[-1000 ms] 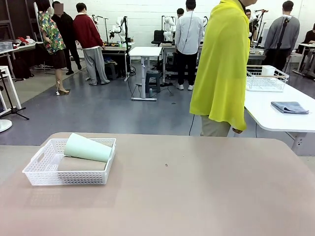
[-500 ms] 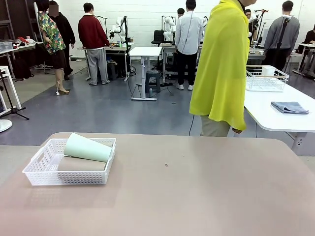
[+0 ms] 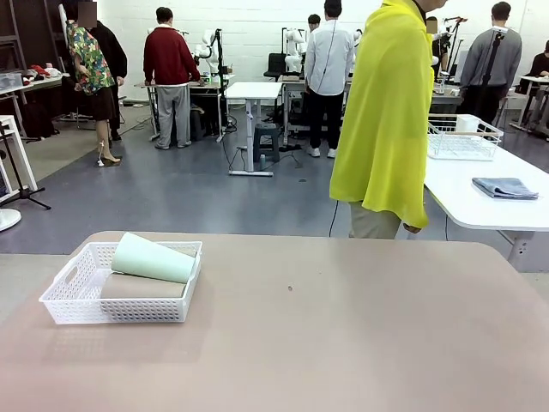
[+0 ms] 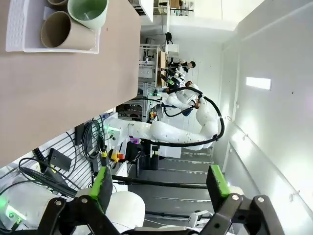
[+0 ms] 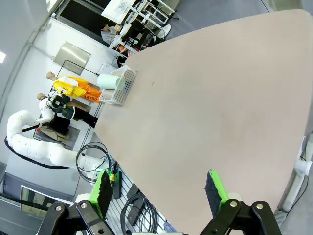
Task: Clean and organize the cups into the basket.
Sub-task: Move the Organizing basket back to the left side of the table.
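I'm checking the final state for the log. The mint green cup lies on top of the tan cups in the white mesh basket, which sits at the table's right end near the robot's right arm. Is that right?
Not quite. The basket sits at the table's left end, on the robot's left side, as the front view shows. The rest holds: the mint green cup lies on top of the tan cups in it.

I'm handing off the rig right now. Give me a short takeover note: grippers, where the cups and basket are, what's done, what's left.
Left gripper: jaws open, empty, pulled back off the table.
Right gripper: jaws open, empty, also held clear of the table.
Basket: on the table's far-left area.
Cups: all three lie in the basket. The mint green cup rests on top of a tan cup; the other tan cup lies beside it.
Done: the cups are in the basket.
Left: seemingly nothing; perhaps confirm with the person in yellow at the far side.
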